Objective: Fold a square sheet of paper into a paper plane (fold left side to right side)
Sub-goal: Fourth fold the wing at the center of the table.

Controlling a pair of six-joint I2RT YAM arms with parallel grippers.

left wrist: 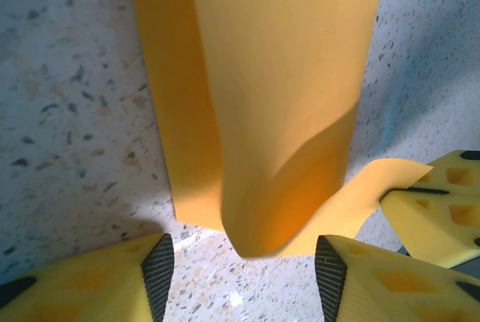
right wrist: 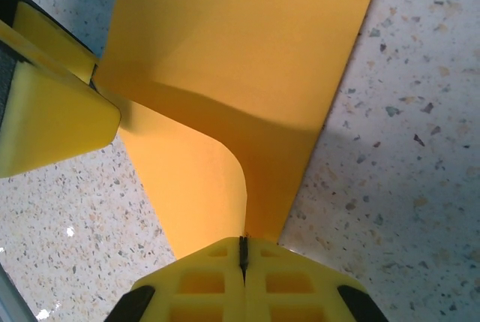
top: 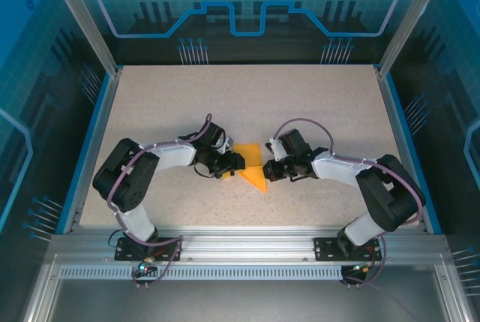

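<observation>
The square sheet of paper is bright orange and lies partly folded on the speckled table between my two grippers. In the left wrist view a flap of the sheet curls up into a loop just ahead of my left gripper, whose jaws stand open on either side of the loop's end without touching it. My right gripper is shut on a thin edge of the paper, lifting that flap. From above, the left gripper and right gripper face each other across the sheet.
The speckled tabletop has free room behind the grippers and to both sides. Blue rails edge it left and right, and a metal frame runs along the near edge. The right gripper's yellow fingers reach into the left wrist view.
</observation>
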